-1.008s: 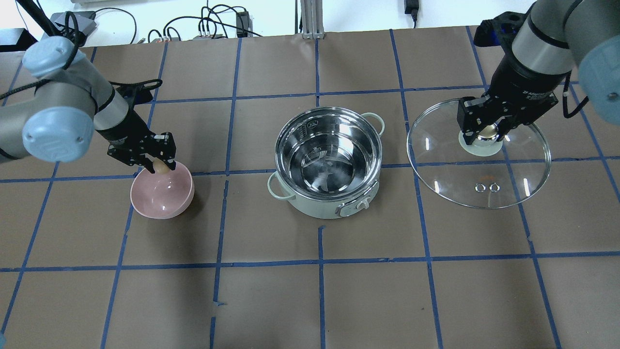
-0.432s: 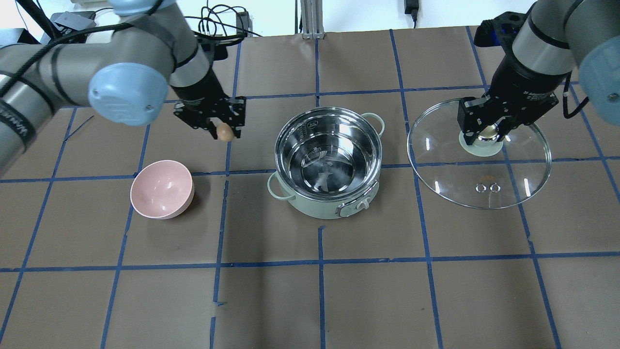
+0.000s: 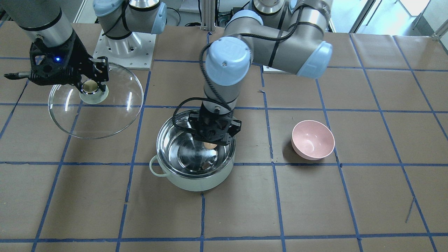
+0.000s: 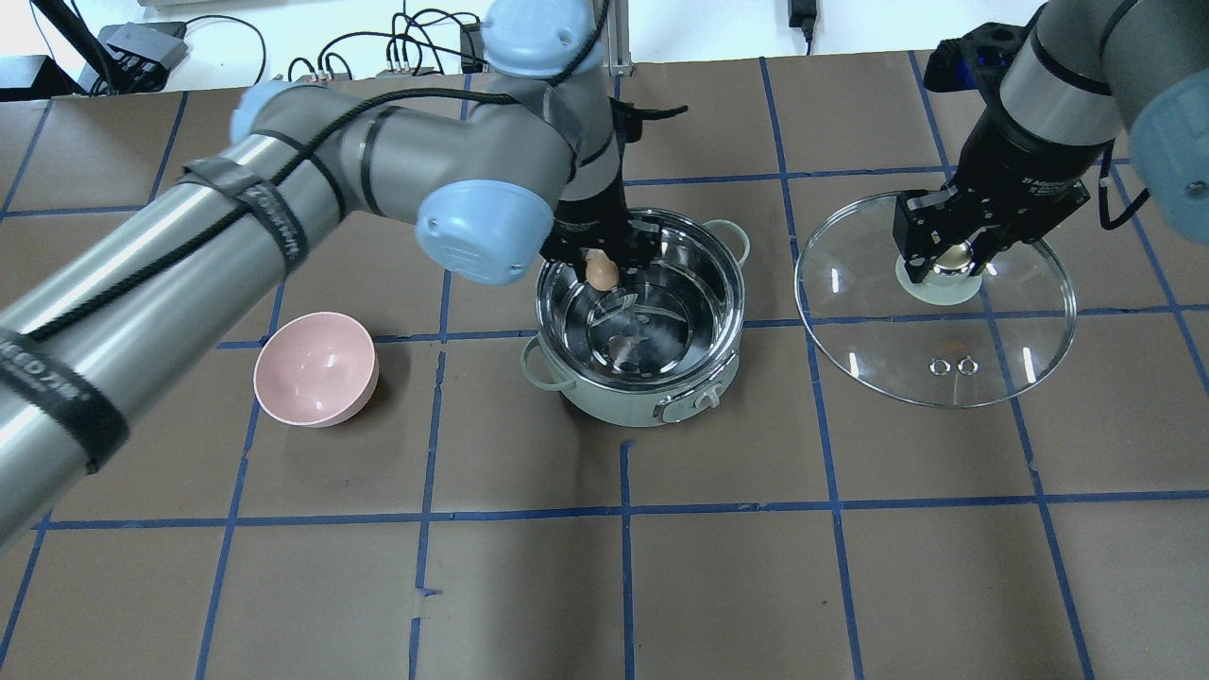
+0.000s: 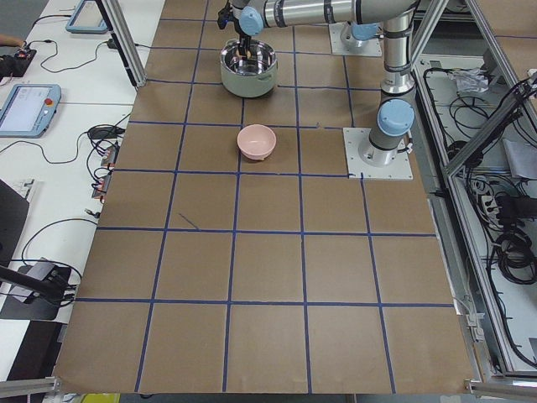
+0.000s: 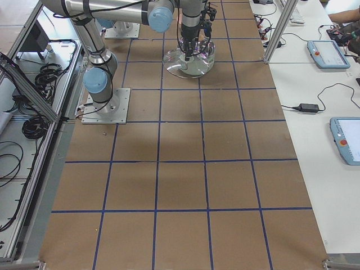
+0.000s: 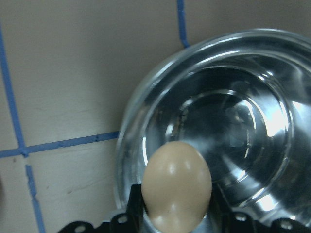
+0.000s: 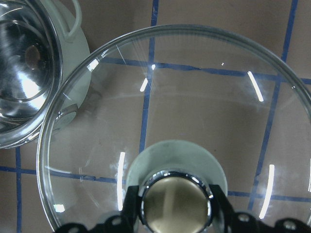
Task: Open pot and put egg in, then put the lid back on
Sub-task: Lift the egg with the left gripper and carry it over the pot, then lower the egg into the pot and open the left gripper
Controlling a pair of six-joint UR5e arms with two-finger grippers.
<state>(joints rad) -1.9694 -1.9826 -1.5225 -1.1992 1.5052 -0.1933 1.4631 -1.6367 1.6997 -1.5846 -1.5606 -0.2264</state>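
The mint-green pot (image 4: 604,401) stands open at the table's middle, its steel inside bare; it also shows in the front view (image 3: 196,182). My left gripper (image 4: 599,269) is shut on the tan egg (image 4: 600,272) and holds it over the pot's far-left rim area, above the inside. The egg shows in the front view (image 3: 210,145) and the left wrist view (image 7: 176,183). My right gripper (image 4: 952,257) is shut on the gold-topped knob (image 8: 176,201) of the glass lid (image 4: 1001,364), held to the right of the pot. The lid also shows in the front view (image 3: 115,115).
An empty pink bowl (image 4: 316,368) sits left of the pot, also in the front view (image 3: 312,140). The brown table has a blue tape grid. Cables and boxes lie beyond the far edge.
My left arm has lifted the egg from the pink bowl and carried it right, to above the pot's inside. The right gripper and lid have not moved.
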